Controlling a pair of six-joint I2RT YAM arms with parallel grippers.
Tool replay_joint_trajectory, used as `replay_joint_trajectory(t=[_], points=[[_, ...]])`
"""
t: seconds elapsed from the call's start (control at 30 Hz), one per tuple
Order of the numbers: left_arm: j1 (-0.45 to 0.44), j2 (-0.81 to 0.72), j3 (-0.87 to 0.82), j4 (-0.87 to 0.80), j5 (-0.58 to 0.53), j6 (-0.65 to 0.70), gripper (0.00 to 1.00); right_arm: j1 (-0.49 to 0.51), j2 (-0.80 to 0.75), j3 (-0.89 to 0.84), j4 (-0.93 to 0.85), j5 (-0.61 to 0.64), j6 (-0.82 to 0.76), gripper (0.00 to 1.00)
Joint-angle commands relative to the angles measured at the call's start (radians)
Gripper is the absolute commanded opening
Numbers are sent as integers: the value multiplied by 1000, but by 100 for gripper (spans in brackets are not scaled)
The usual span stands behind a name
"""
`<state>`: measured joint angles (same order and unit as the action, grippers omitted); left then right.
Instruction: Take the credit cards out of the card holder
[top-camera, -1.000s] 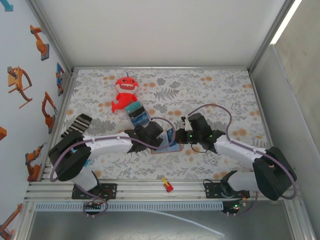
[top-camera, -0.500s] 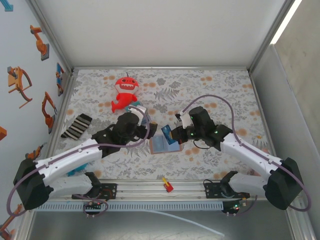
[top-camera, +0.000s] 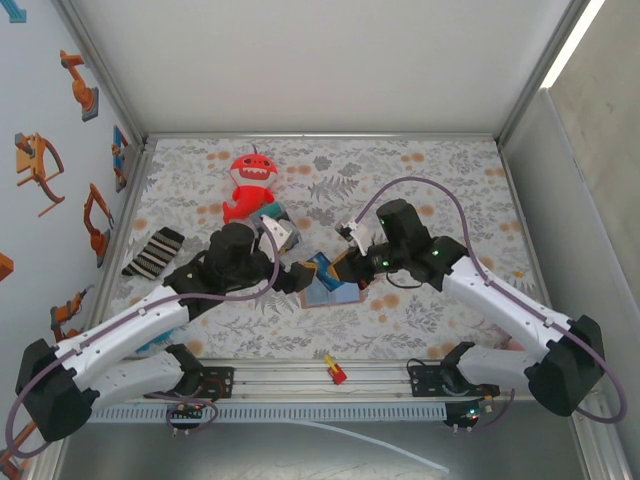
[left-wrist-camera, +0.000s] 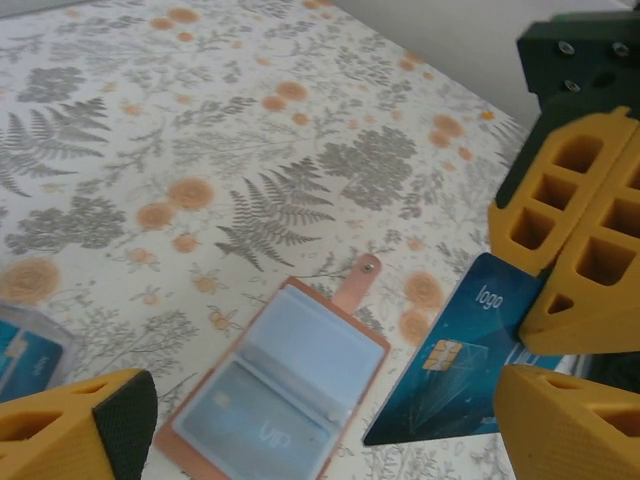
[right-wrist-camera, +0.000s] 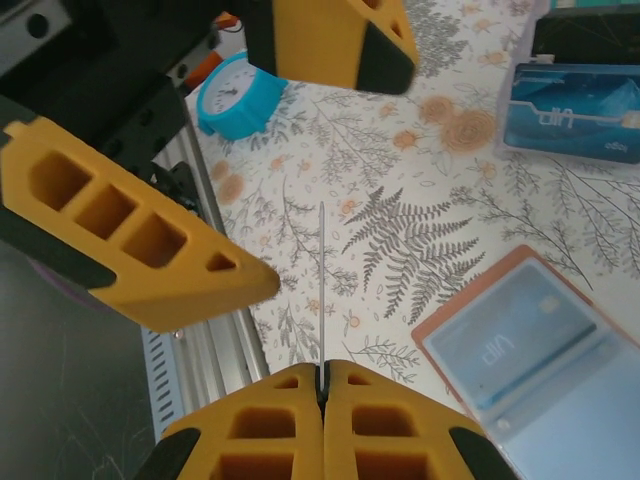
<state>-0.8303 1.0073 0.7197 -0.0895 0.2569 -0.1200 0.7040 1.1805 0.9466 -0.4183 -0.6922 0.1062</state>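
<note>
The card holder (top-camera: 338, 294) lies open on the floral mat, tan-edged and pale blue inside (left-wrist-camera: 270, 390), with a card marked VIP still in one sleeve (right-wrist-camera: 540, 350). My right gripper (top-camera: 347, 264) is shut (right-wrist-camera: 322, 372) on a dark blue credit card (left-wrist-camera: 465, 365), which it holds on edge above the back of the holder. My left gripper (top-camera: 295, 272) is open (left-wrist-camera: 310, 425). Its fingers (right-wrist-camera: 130, 240) stand wide on either side of that card's free end and are not touching it.
A red plush toy (top-camera: 250, 185) sits at the back left, with a striped sock (top-camera: 153, 250) near the left wall. A blue card bundle (right-wrist-camera: 570, 110) lies beyond the holder. A blue alarm clock (right-wrist-camera: 238, 100) stands near the front rail, where a small red piece (top-camera: 334, 371) rests.
My right gripper has lifted the blue card clear of the holder and turned it leftward. My left arm drew back from the holder, then brought its open gripper up to the card.
</note>
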Motion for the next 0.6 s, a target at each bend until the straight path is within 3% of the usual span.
replay_joint_trajectory(t=[0.0, 0.07, 0.27, 0.37, 0.5, 0.57], points=[[3, 17, -2, 20, 145, 62, 84, 7, 19, 41, -77, -79, -101, 0], [3, 29, 10, -1, 187, 87, 84, 8, 24, 52, -92, -103, -125, 0], [3, 60, 35, -47, 264, 130, 40, 8, 31, 76, -133, -138, -185, 0], [3, 70, 37, -49, 310, 142, 29, 8, 33, 79, -134, -148, -195, 0], [3, 77, 37, -45, 351, 146, 4, 8, 33, 76, -125, -146, -197, 0], [3, 76, 35, -42, 355, 145, 0, 8, 30, 69, -114, -134, -191, 0]])
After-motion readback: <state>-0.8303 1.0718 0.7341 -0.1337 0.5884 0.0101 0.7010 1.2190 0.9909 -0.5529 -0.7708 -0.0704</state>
